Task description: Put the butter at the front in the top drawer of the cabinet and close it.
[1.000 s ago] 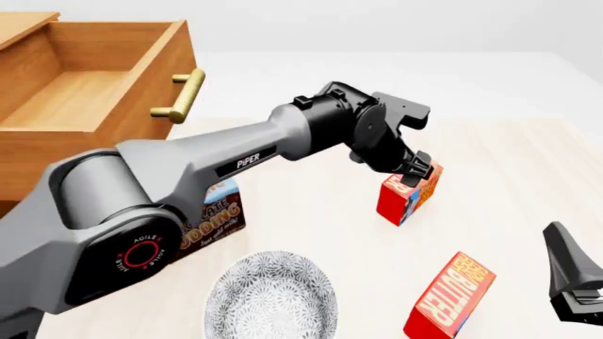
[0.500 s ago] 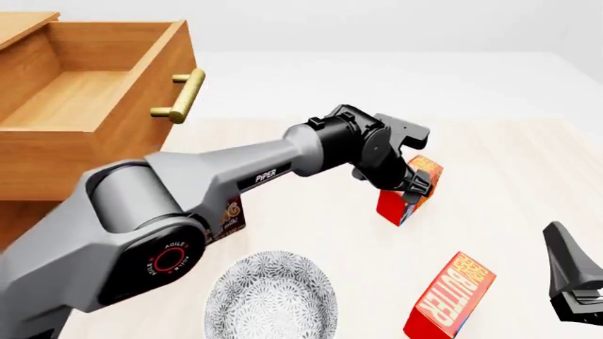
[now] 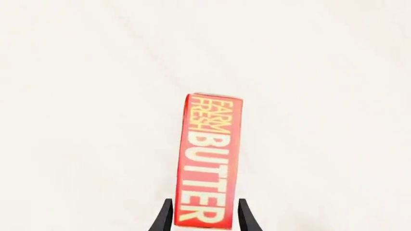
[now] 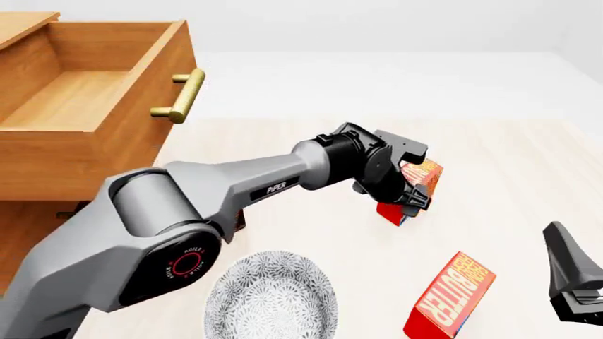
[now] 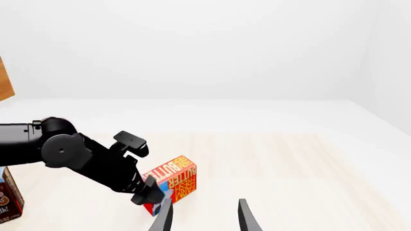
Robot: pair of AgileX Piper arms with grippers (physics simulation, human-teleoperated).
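— Listing item one: where is the butter (image 4: 416,185)?
— On the table, not yet clamped between the left gripper's (image 4: 412,198) fingers.
— Drawer (image 4: 94,85)?
— Pulled open on the cabinet (image 4: 38,205).
— Right gripper (image 5: 204,216)?
— Parted, holding nothing.

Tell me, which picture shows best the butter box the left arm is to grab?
The left wrist view: the butter fills the middle, lettering readable, not yet between the left end effector fingers. In the front view the end effector hides much of the box. The right wrist view shows it small and far off.
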